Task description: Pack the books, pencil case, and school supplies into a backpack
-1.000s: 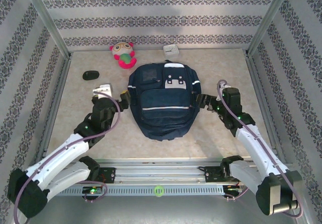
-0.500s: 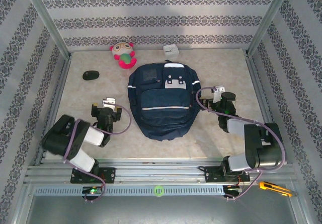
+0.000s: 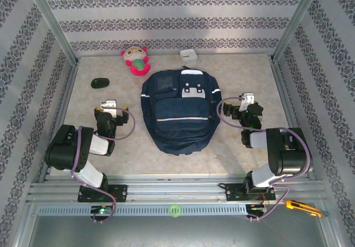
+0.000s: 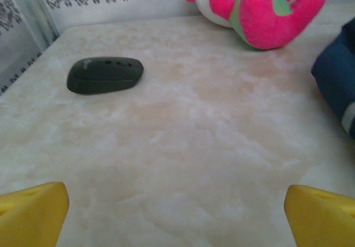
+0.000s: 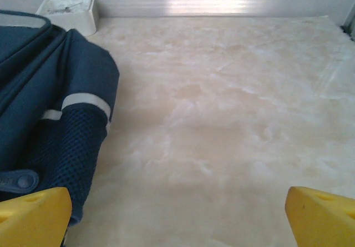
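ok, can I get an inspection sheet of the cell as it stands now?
Surface: beige marbled tabletop, flat, no spills seen.
Job's things: large navy-blue fabric backpack lying flat mid-table; books and school supplies: nothing seen.
Clutter: pink-and-white plush toy and small white box at the far edge; black oval mouse far left; yellow utility knife off the table, near right.
Grippers: left tool and right tool both open, empty, flanking the backpack.
Cables: left purple cable loops off the wrist; right purple cable loops close to the backpack's edge.
Surroundings: patterned wall panels, aluminium frame posts.
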